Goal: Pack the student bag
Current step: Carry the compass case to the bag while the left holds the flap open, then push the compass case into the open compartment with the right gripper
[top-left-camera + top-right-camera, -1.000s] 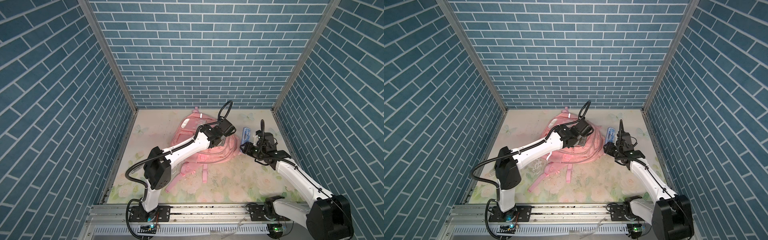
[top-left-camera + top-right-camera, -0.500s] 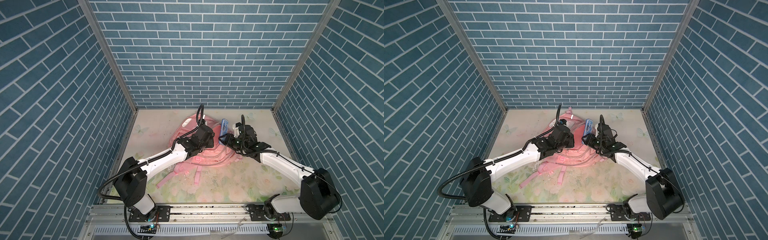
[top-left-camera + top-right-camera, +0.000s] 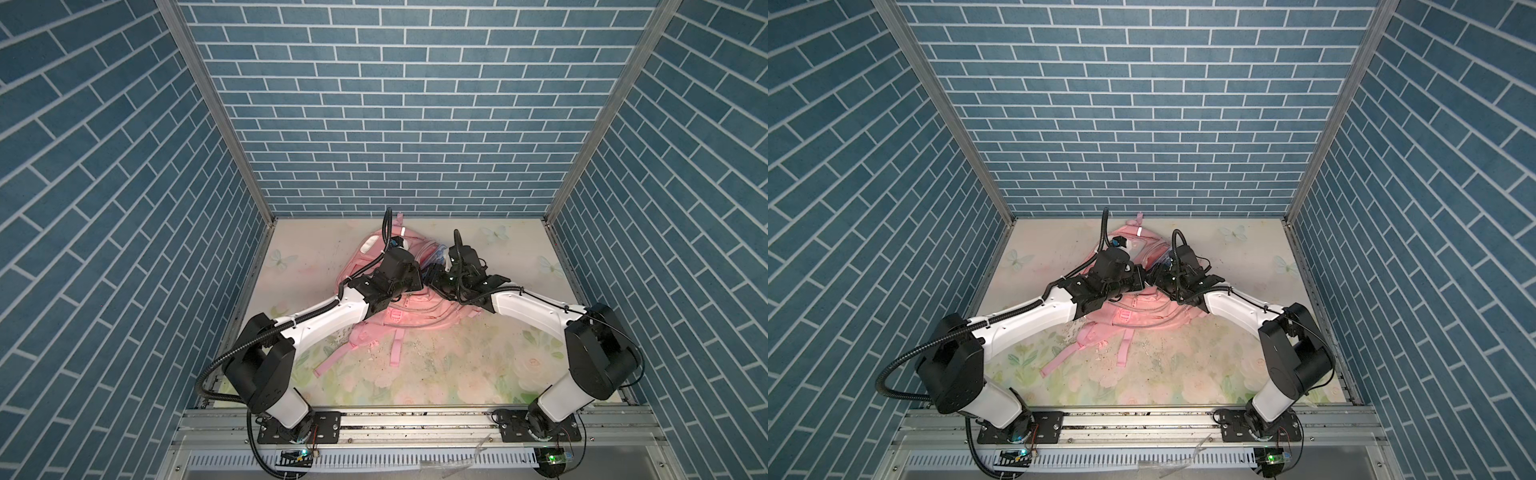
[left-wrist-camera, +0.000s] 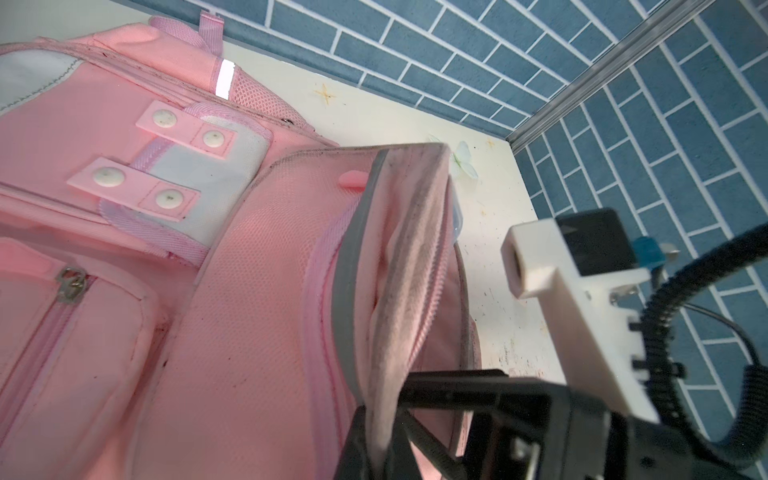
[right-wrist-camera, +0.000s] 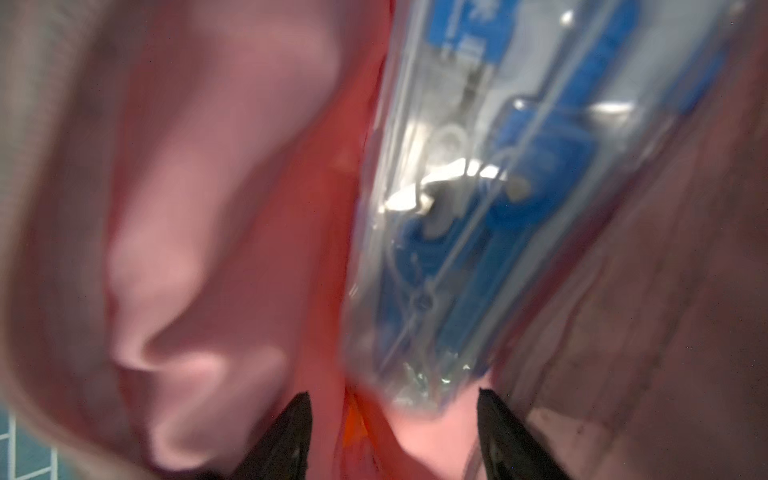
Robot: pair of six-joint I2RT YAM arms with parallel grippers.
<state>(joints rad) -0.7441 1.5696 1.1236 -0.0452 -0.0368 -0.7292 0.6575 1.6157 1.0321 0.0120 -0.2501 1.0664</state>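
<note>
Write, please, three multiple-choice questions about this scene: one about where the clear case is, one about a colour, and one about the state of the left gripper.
1. Where is the clear case with blue contents, relative to the student bag?
A. beside it
B. inside its open compartment
C. under it

2. Which colour is the student bag?
A. pink
B. green
C. black

3. What is the left gripper doing?
A. standing open above the bag
B. holding the clear case
C. shut on the edge of the bag's opening

Answers:
1 B: in the right wrist view, pink fabric walls surround the case.
2 A: the bag is pink in every view.
3 C: the left wrist view shows the fabric edge pinched between its jaws.
</note>
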